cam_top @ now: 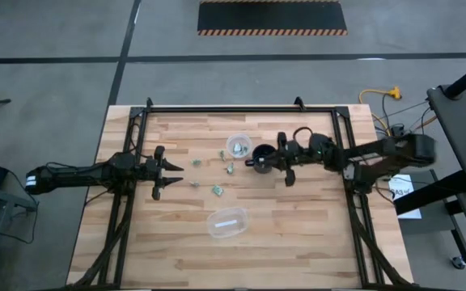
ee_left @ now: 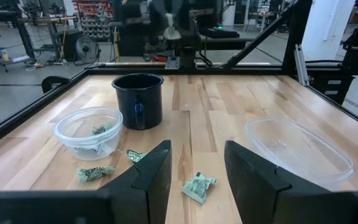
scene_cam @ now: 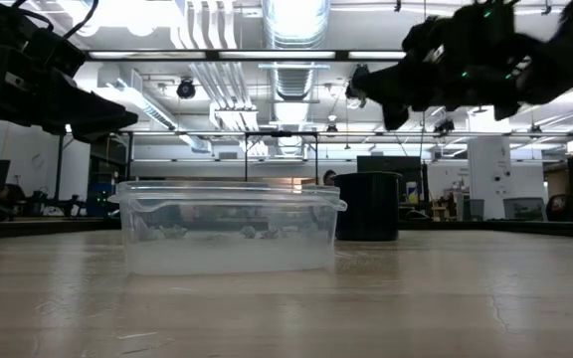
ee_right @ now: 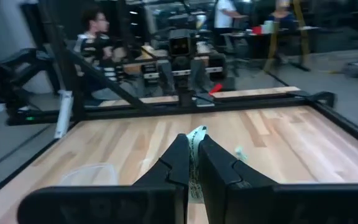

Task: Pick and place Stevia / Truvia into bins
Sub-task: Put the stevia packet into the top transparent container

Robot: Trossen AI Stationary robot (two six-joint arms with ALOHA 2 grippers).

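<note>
Several green-and-white Stevia packets lie flat on the wooden table, among them one, another and a third. The small round clear cup stands beside the black mug and holds packets. My left gripper hovers open at the table's left, with a crumpled packet on the table ahead between its fingers. My right gripper is raised over the mug, shut on a packet. In the low view it hangs high above the mug. My right gripper pinches one Stevia packet between its two fingers. The packet's free end sticks out past the fingertips, and its strip shows on edge in the slit between them. The packet is lifted clear of the table, high above the mug.
A larger oval clear tub sits toward the near edge, with a white slip inside it. The black frame rail runs round the table's far and side edges. Bare wood lies near and to the right. People show in the room beyond.
</note>
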